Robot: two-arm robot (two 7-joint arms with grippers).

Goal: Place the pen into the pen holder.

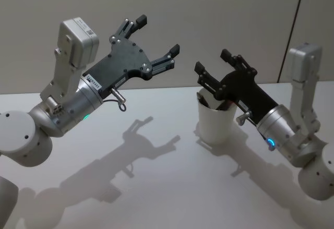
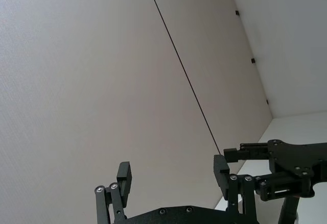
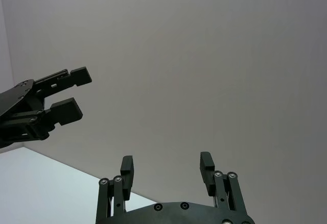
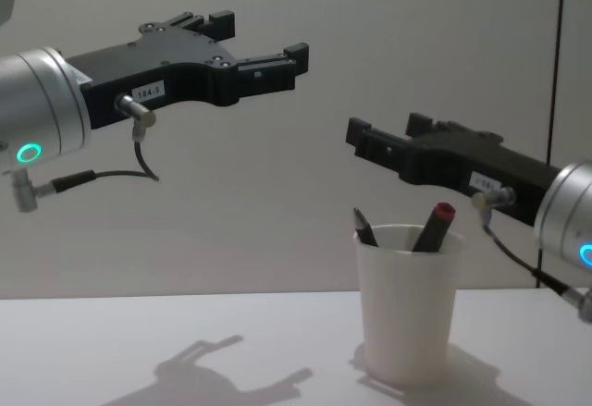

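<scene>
Silver cylindrical wrists with glowing cyan rings. Black screwed-plate left hand point(image 1: 157, 34) and right hand point(image 1: 212, 62), white labels, thin grey cables.

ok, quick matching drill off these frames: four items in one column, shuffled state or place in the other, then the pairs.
Items:
1. left claw
2. right claw
3. pen holder
4. red-tipped pen

States/places:
A. standing upright on the table
B. open, raised high, away from the cup
C. sticking out of the cup's rim
D. open, held just above the cup

Pairs: 1-B, 2-D, 3-A, 4-C
</scene>
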